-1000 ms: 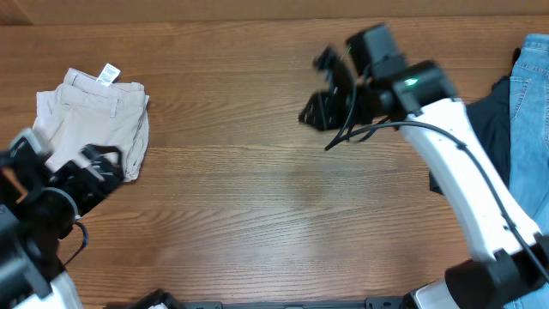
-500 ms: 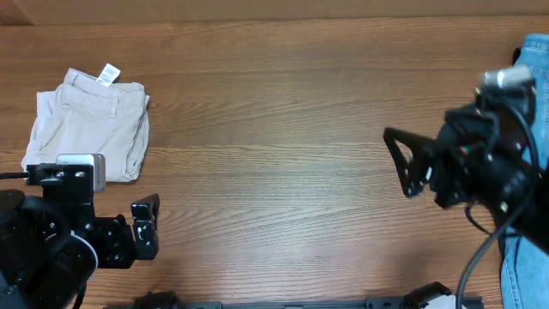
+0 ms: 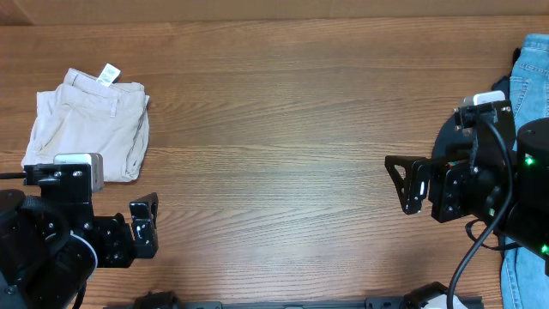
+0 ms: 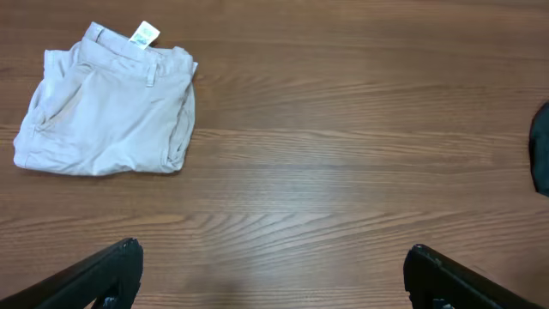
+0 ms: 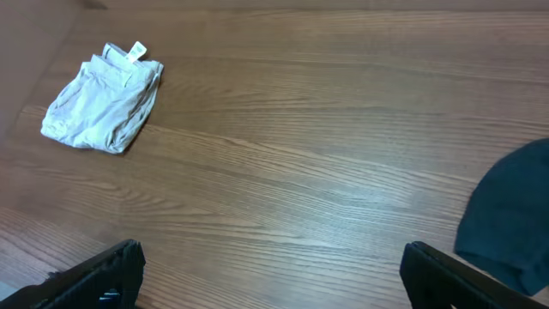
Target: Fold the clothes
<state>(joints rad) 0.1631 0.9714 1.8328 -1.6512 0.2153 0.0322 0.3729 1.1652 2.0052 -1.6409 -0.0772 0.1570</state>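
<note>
A brown wooden table [image 3: 283, 129] fills the view; low at its near left the left gripper [image 3: 147, 226] hangs with jaws spread wide, gripping nothing, and the right gripper [image 3: 396, 184] at the right side is likewise released and empty. The beige shorts [image 3: 90, 124] lie in a folded bundle at the far left, well apart from the right gripper, their white tag [image 3: 109, 74] at the waistband, while blue jeans [image 3: 532, 77] lie at the far right edge

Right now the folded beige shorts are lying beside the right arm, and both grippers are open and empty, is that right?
Not quite. The shorts lie near the left gripper, at the opposite end of the table from the right gripper; the overhead view shows this. Both grippers are indeed open and empty.
</note>
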